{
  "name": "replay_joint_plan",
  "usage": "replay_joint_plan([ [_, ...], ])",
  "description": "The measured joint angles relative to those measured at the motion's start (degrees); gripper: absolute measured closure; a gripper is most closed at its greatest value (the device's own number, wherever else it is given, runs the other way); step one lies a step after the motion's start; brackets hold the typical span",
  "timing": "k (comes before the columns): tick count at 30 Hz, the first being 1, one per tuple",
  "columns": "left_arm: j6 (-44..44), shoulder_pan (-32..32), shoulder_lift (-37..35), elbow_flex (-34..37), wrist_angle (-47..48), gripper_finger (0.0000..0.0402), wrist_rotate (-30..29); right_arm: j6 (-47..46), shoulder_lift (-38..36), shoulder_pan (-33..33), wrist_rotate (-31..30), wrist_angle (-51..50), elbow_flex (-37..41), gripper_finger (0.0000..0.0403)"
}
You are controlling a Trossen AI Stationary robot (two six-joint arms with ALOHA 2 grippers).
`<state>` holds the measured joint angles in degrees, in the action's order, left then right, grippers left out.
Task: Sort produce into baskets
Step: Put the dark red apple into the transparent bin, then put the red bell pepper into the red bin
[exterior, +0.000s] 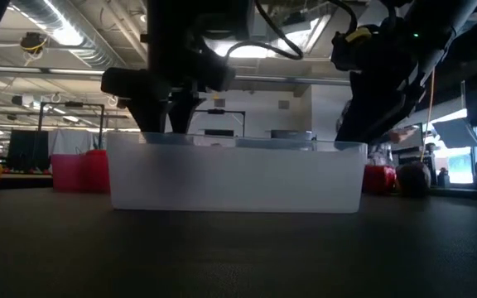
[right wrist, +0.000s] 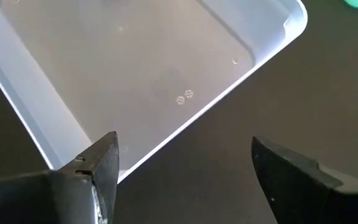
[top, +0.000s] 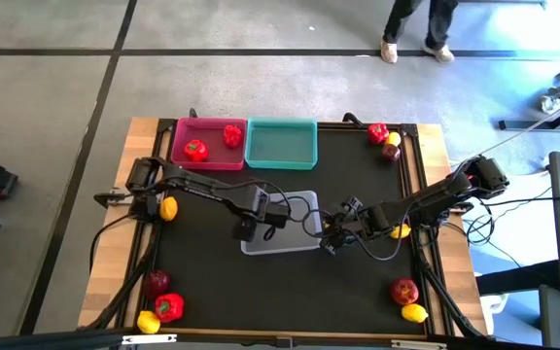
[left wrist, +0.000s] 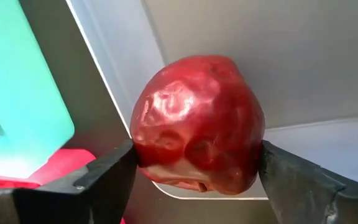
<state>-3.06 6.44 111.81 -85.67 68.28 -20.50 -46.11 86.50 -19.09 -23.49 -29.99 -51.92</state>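
Now left fingers (left wrist: 104,177) pinch a dark red apple (left wrist: 197,121) — right fingers (right wrist: 98,168) spread, empty.

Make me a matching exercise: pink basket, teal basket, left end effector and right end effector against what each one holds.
Things:
1. pink basket
2. teal basket
3. left end effector
4. right end effector

Holds:
A. a dark red apple between the fingers
B. two red peppers
C. no produce
D. nothing, fingers apart over the grey-white basket's edge

Pairs: 1-B, 2-C, 3-A, 4-D
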Motion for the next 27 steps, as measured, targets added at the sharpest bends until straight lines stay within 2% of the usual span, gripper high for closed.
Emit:
replay_joint_plan([
  [5, -0.33, 0.78, 0.35, -0.30, 0.41, 0.0051, 0.06, 0.07, 0.00, 0.00, -0.92, 0.01, 0.00, 0.0111],
  [13, 0.66, 2.53, 0.16, -4.51, 3.65, 0.0048, -0.08, 0.40, 0.00, 0.00, -1.31, 0.04, 0.00, 0.0111],
  [22, 10.66, 5.59, -6.71, -6.64, 11.62, 0.0046, 0.04, 1.56, 0.00, 0.00, -2.70, 0.16, 0.00, 0.0111],
  [27, 19.04, 8.03, -12.25, -6.64, 13.96, 0.0045, 2.58, 1.60, 0.00, 0.00, -2.92, 0.14, 0.00, 0.0111],
])
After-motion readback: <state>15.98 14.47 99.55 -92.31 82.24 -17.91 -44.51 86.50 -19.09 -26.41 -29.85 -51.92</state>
